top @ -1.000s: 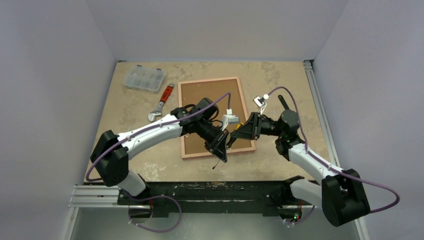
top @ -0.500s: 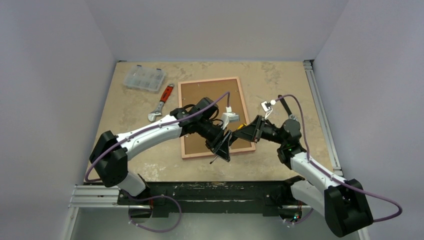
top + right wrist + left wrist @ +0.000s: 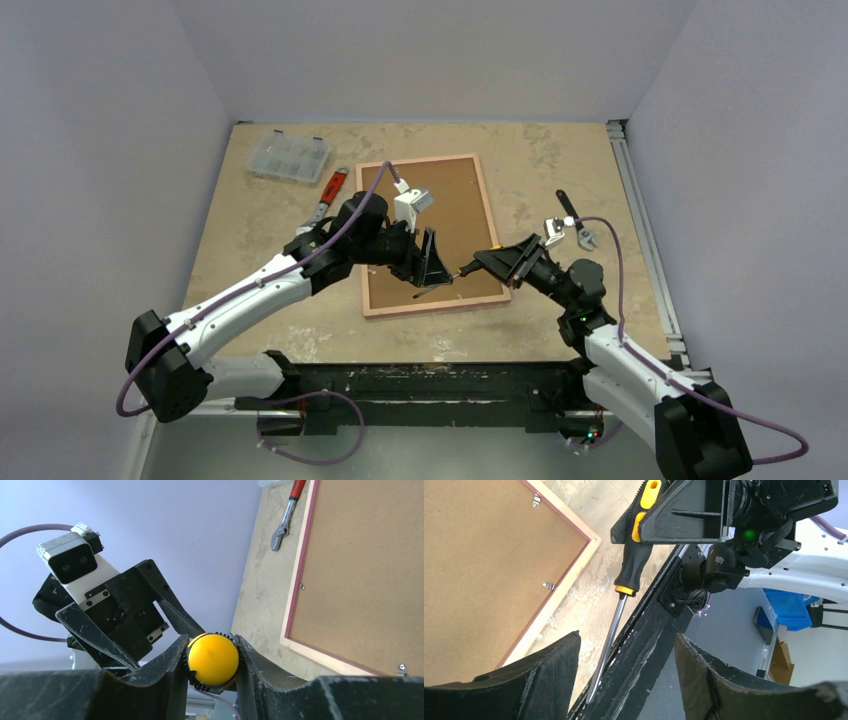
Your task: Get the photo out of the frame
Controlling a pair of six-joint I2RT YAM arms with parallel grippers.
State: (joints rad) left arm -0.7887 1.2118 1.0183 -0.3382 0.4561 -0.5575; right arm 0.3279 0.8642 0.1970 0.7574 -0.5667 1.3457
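The frame lies face down on the table, its brown fibreboard back up, with small metal clips along the pink rim. The photo is hidden under that back. My right gripper hovers over the frame's near right corner, shut on the black and yellow handle of a screwdriver. Its steel shaft points toward my left gripper, which is open, the shaft tip lying loose between its fingers. In the top view my left gripper hangs over the frame's near edge.
A red-handled wrench and a clear compartment box lie left of the frame. A small black-handled wrench lies to its right. A metal rail runs along the table's right edge.
My left gripper has opened, let go of the screwdriver shaft and moved up and forward. My right arm has dropped lower and to the right, keeping hold of the handle.
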